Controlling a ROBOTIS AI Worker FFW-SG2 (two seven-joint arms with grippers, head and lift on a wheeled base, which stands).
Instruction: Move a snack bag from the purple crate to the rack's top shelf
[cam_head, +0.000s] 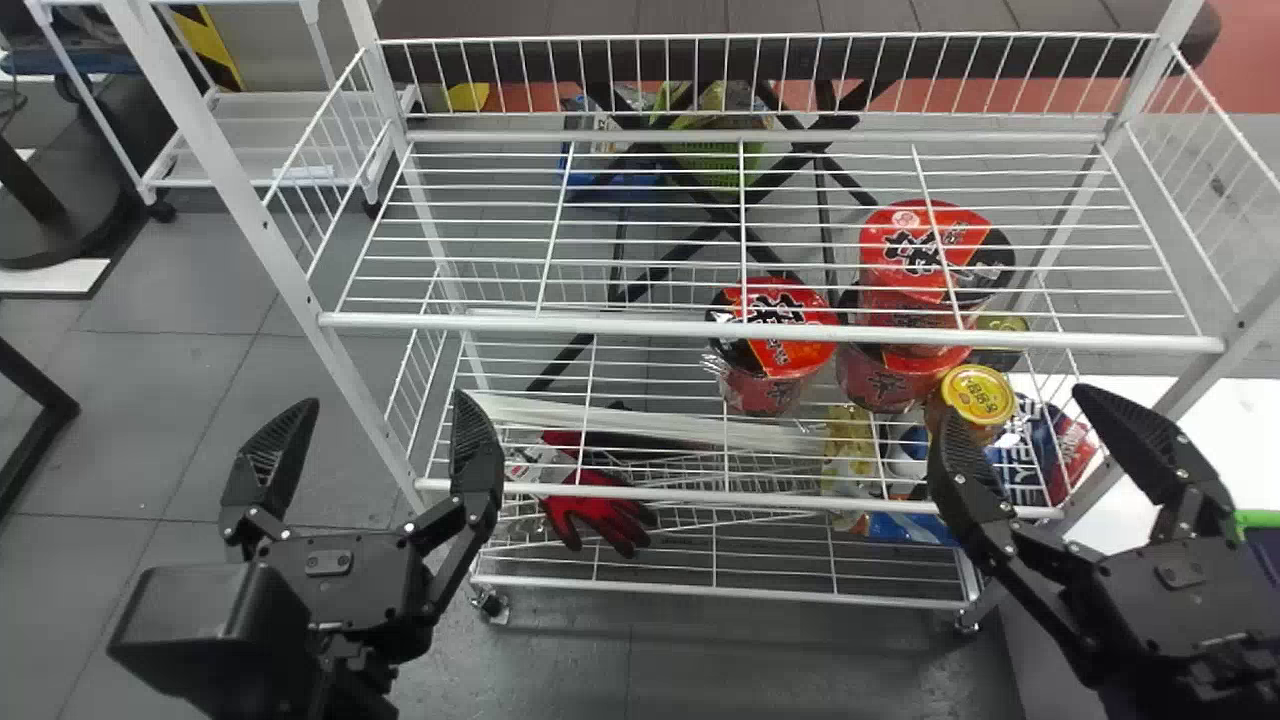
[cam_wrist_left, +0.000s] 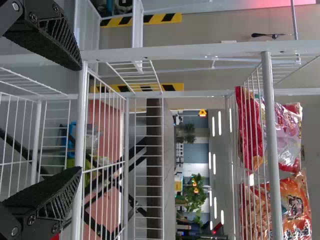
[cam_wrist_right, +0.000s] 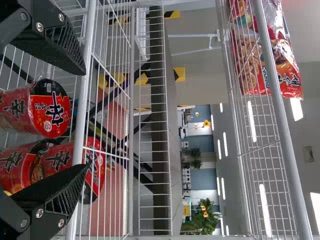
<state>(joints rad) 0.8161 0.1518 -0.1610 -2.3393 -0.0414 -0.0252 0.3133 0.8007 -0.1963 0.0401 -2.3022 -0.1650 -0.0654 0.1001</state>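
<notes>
Black and spread wide, my left gripper and right gripper, facing the rack's front edge, two snack bags toward its top shelf's left edge.

Head view looks down on the rack both wrist views face closer.

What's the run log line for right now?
Left gripper: jaws open, empty | right gripper: jaws open, empty | snack bags: on top shelf | red cups: on lower shelf
</notes>
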